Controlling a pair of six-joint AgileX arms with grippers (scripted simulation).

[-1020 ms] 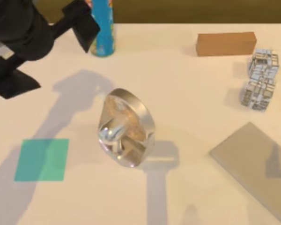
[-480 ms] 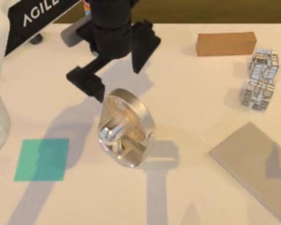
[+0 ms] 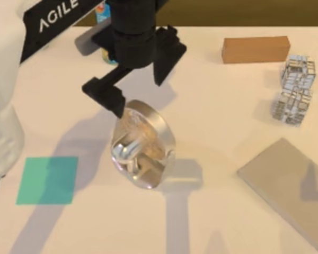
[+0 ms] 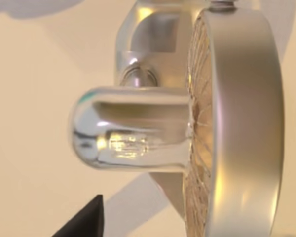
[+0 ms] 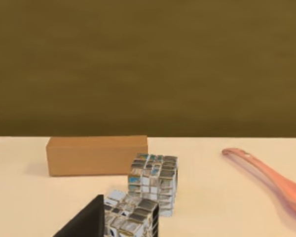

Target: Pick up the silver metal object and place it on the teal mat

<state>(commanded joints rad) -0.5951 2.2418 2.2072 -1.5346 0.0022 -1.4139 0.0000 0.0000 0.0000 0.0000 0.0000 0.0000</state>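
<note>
The silver metal object (image 3: 142, 145), a shiny chrome teardrop housing with a thick rim, lies at the table's middle. It fills the left wrist view (image 4: 207, 123). My left gripper (image 3: 139, 82) hangs open just past the object's far end. One black finger (image 3: 107, 95) overlaps the rim, and the other finger (image 3: 167, 55) stands farther back. The teal mat (image 3: 46, 180) lies flat near the front left, apart from the object and bare. My right gripper is out of the top view. One of its dark fingertips (image 5: 86, 222) shows in the right wrist view.
A brown block (image 3: 255, 49) lies at the back right, with a mirrored cube stack (image 3: 294, 90) beside it. A grey-beige slab (image 3: 289, 185) lies at the front right. A blue can (image 3: 102, 10) is mostly hidden behind my left arm. The right wrist view shows a pink spoon (image 5: 271, 180).
My left arm has swung in from the back left corner to just behind the silver object and edged closer to it. The object and mat have not moved.
</note>
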